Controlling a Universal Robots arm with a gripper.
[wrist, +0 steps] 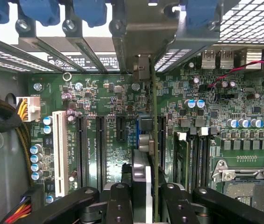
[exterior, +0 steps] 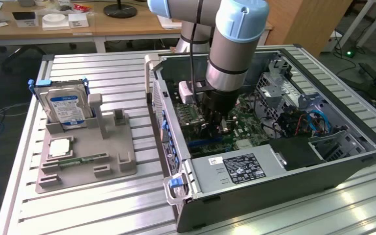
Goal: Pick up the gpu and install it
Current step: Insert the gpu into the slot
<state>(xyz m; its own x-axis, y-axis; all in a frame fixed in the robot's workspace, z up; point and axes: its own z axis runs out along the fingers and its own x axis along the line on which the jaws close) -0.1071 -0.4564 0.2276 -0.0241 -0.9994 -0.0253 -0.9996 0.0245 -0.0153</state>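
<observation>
Nearest us on the slatted tabletop (exterior: 109,205), toward the exterior view's left, lies a grey parts tray (exterior: 86,152); its near part carries a small green memory stick (exterior: 83,160) and a square processor chip (exterior: 60,147), and at its far end a hard drive (exterior: 66,107) with a blue-white label stands upright in a holder. To the exterior view's right of the tray sits an open computer case (exterior: 266,161), its power supply (exterior: 240,169) at the near end. Farther in, the arm (exterior: 234,49) reaches down into the case, over the green motherboard (wrist: 244,93). In the wrist view we see the gripper (wrist: 146,196) with its jaws clamped on the gpu (wrist: 146,154), which stands on edge between them. The card runs away from the jaws toward the case's rear slot brackets (wrist: 75,46), over the motherboard among the dark expansion slots (wrist: 101,144). We cannot tell whether its edge is seated in one.
</observation>
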